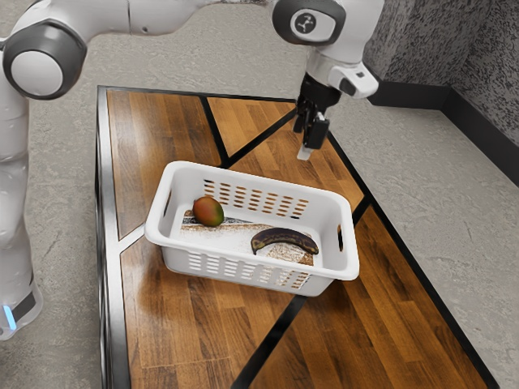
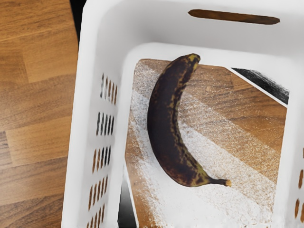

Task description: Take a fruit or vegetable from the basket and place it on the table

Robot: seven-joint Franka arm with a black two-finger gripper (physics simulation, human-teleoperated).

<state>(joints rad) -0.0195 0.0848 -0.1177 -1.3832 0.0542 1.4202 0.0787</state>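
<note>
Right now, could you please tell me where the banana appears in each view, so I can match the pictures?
Exterior view: banana in the basket, nearer its right end than the reddish-green fruit.
Wrist view: banana around the middle, on the basket's floor.
Shared landmark: the handle slot in the end wall nearer the banana.

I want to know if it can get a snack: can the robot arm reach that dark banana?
Probably yes. The banana lies uncovered in the open-topped basket, so the gripper could likely come down from above.
</note>
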